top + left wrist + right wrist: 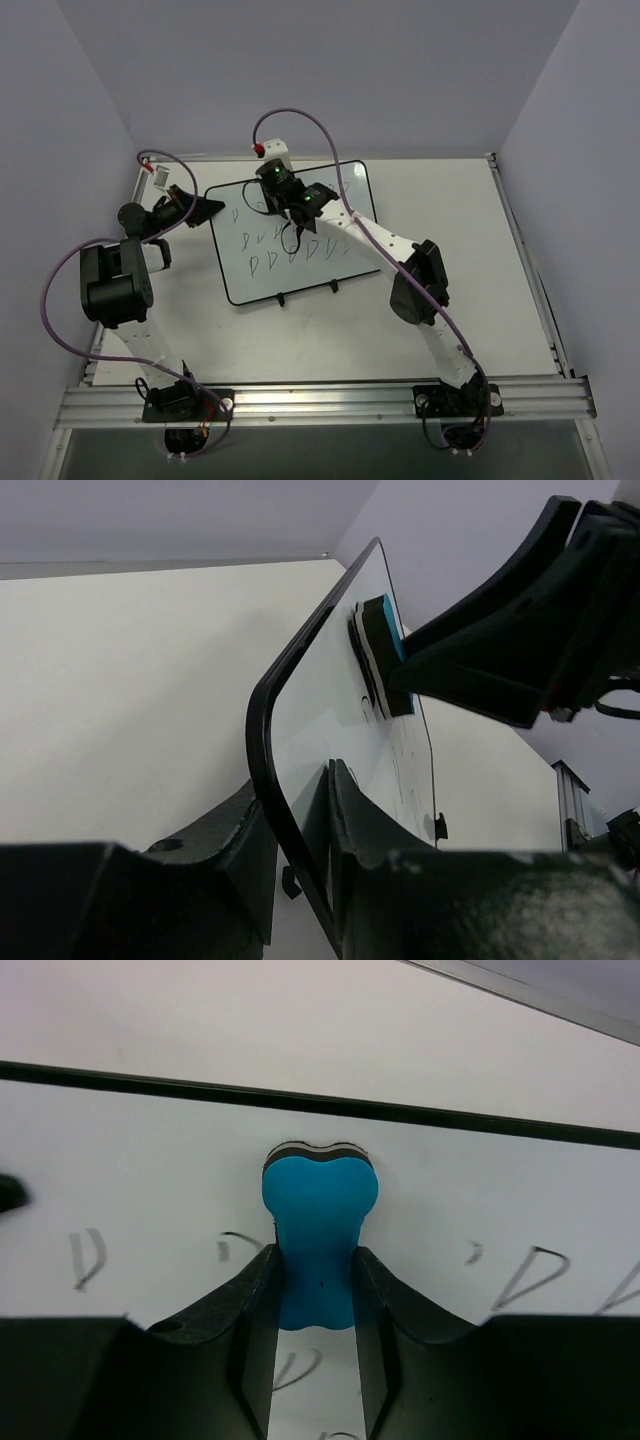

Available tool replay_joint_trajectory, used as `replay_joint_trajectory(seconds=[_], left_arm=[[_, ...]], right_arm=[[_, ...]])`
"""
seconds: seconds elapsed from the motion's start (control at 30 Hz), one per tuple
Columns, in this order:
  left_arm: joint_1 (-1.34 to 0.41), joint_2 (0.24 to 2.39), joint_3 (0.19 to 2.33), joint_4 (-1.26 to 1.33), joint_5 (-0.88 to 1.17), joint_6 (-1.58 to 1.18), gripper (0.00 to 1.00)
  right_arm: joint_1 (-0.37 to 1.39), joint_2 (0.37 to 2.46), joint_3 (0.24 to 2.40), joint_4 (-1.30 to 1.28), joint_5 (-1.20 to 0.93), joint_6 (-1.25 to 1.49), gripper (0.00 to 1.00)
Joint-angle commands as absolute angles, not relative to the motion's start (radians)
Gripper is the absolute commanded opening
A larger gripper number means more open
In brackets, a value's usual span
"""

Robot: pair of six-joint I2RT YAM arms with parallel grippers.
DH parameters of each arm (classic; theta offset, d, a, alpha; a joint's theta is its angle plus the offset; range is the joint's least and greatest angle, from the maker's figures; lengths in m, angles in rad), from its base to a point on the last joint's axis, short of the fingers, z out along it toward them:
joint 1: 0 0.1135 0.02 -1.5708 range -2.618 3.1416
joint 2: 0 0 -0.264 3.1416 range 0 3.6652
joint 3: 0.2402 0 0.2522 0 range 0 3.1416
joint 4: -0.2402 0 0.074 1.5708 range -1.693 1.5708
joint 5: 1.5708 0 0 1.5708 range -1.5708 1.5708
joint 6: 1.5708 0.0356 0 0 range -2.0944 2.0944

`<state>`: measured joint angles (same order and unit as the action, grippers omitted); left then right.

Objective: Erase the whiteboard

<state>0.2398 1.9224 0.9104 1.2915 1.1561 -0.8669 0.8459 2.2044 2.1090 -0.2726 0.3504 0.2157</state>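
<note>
The whiteboard (262,283) is tilted up off the table at centre, black-framed, with dark scribbles (300,245) across its middle. My left gripper (207,209) is shut on its left edge; in the left wrist view the black frame (262,770) runs between my fingers (240,830). My right gripper (270,190) is over the board's upper left and is shut on a blue eraser (318,1210), whose dark felt presses on the board (150,1140). The eraser (384,640) also shows in the left wrist view, flat against the board. Scribbles (90,1258) lie on both sides of it.
A white block with a red tip (272,150) is mounted on my right wrist. A small white item (160,176) at the far left is part of the left arm. Grey walls close in the table on three sides. A metal rail (320,400) runs along the front.
</note>
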Motion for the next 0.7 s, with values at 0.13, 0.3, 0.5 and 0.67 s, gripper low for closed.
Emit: replay_joint_trajectory(seconds=[0.13,0.3,0.5,0.67], left_arm=[[0.190,1.870,0.833,1.496,1.200,-0.572,0.02],[0.187,1.864,0.827,1.497,1.200,-0.565,0.02],[0.179,1.841,0.799,1.496,1.189,-0.512,0.02],[0.169,1.829,0.772,1.508,1.180,-0.453,0.02]], right_arm=[[0.945,2.272,2.258,-0.377,0.293,0.270,0.00],[0.980,2.272,2.230,-0.379,0.327,0.288,0.00],[0.933,2.313,2.293,-0.501,0.339,0.339,0.00],[0.879,2.289,2.316,-0.584,0.359,0.336,0.00]])
